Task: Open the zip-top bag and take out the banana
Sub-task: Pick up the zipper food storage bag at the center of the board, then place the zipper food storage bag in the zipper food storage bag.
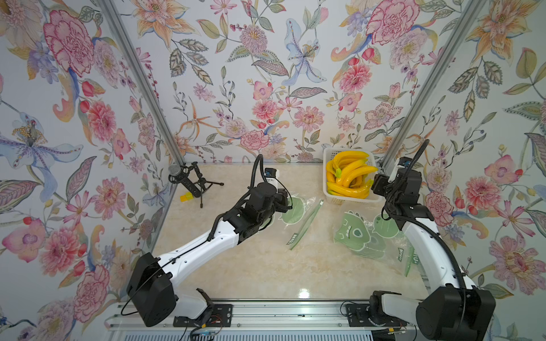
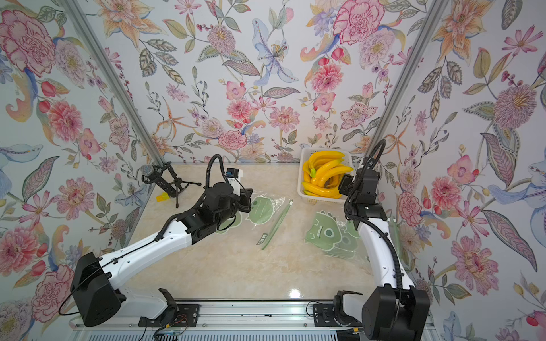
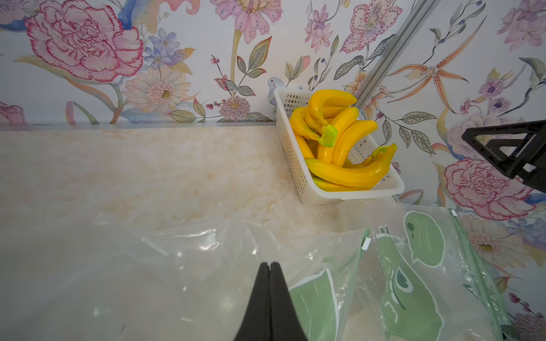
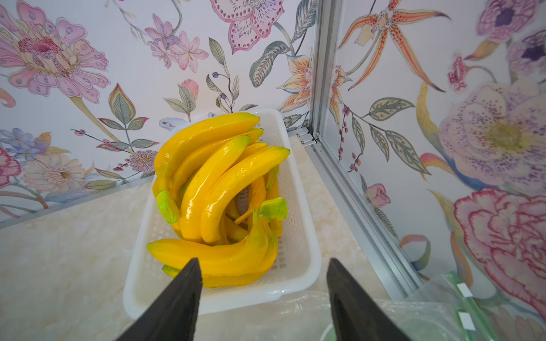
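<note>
The clear, green-printed plastic zip-top bag [image 1: 304, 215] lay flat on the beige tabletop [image 1: 251, 265]; a glossy yellow banana [image 4: 212, 259] rested crosswise in a white basket [image 4: 298, 224].

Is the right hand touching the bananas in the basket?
No. In the right wrist view, the right hand overlaps the bananas, but it is above them.

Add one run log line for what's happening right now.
left gripper: shut, over bag | right gripper: open, empty, above basket | bananas: in basket
</note>
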### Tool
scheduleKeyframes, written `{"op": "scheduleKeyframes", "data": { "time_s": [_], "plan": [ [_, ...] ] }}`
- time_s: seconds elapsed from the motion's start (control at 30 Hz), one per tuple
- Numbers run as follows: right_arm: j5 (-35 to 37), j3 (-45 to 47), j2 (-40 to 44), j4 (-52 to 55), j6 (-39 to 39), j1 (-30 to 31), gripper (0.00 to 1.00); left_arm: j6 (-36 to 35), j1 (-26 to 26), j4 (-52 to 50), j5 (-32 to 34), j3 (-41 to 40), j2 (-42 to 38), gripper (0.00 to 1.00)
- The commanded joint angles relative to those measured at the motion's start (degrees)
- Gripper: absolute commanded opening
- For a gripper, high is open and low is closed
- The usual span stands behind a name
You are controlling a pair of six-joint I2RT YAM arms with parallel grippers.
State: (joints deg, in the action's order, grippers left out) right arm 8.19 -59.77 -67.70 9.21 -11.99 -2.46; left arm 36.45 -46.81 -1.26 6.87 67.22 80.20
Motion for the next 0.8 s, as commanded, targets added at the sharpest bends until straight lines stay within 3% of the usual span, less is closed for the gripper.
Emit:
{"op": "scheduleKeyframes", "data": {
  "time_s": [0.0, 0.3, 0.53, 0.77],
  "plan": [
    [-2.0, 2.3, 4.3, 3.7, -4.0, -0.2, 0.66, 3.7, -3.3, 3.2, 1.9, 7.2, 1.6, 0.0],
    [2.8, 1.5, 16.4, 8.3, -4.1, -0.2, 0.64, 9.2, -10.1, 6.4, 0.8, 21.0, 10.0, 0.0],
    [12.4, -3.5, 23.8, 13.8, -3.0, -0.2, 0.63, 20.1, -12.4, 10.2, -4.0, 29.3, 24.6, 0.0],
    [14.0, -2.8, 28.8, 15.4, -3.5, -0.2, 0.64, 29.9, -13.2, 10.8, -9.6, 45.9, 43.2, 0.0]
  ]
}}
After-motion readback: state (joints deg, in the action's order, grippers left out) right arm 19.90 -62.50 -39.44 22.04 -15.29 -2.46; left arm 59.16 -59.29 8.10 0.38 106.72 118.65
